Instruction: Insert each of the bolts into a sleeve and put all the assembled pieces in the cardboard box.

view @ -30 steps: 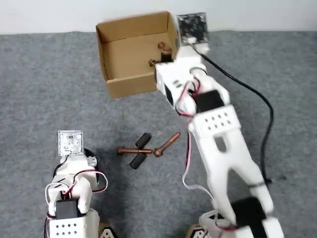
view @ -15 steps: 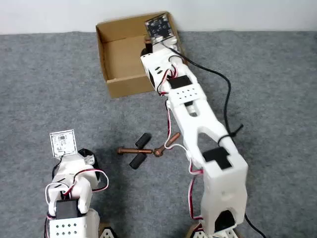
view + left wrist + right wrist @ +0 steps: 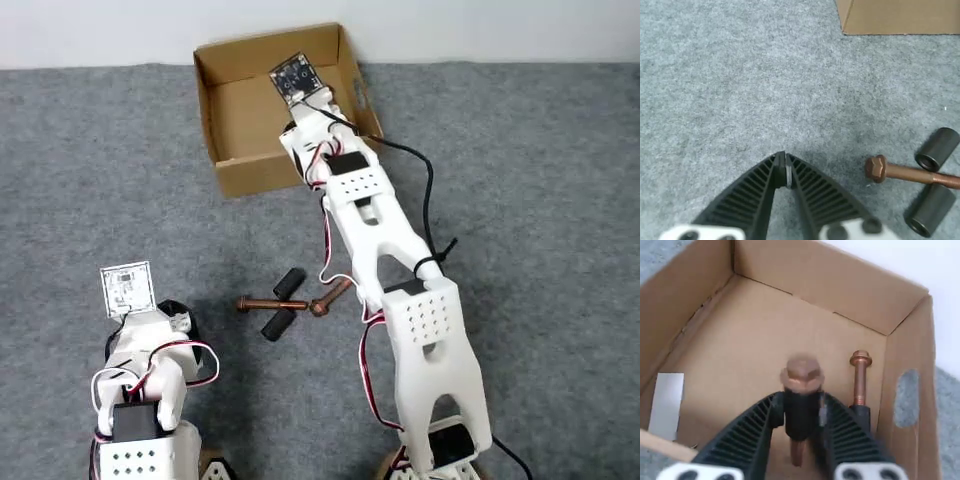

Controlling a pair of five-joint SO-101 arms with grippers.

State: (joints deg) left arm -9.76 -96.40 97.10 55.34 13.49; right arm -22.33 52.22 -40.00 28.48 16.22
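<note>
My right gripper (image 3: 800, 402) is letting go of an assembled piece (image 3: 801, 376), a copper bolt in a black sleeve, above the floor of the cardboard box (image 3: 840, 285). A second assembled piece (image 3: 860, 385) lies inside by the box's side wall. In the high view the right arm (image 3: 350, 190) stretches over the box (image 3: 260, 175). On the carpet lie two loose bolts (image 3: 262, 302) (image 3: 332, 296) and two black sleeves (image 3: 290, 283) (image 3: 277, 324). My left gripper (image 3: 785, 164) is shut on nothing, low over the carpet, a short way from a bolt (image 3: 905, 172) and the sleeves (image 3: 938, 148) (image 3: 930, 210).
Grey carpet covers the table. A white wall runs along the far edge behind the box. A strip of tape (image 3: 667, 405) lies on the box floor. The left arm (image 3: 145, 370) sits at the near left.
The right arm has swung left from the box's right wall to above its inside, carrying the assembled piece. The left arm shifted slightly and then stayed still.
</note>
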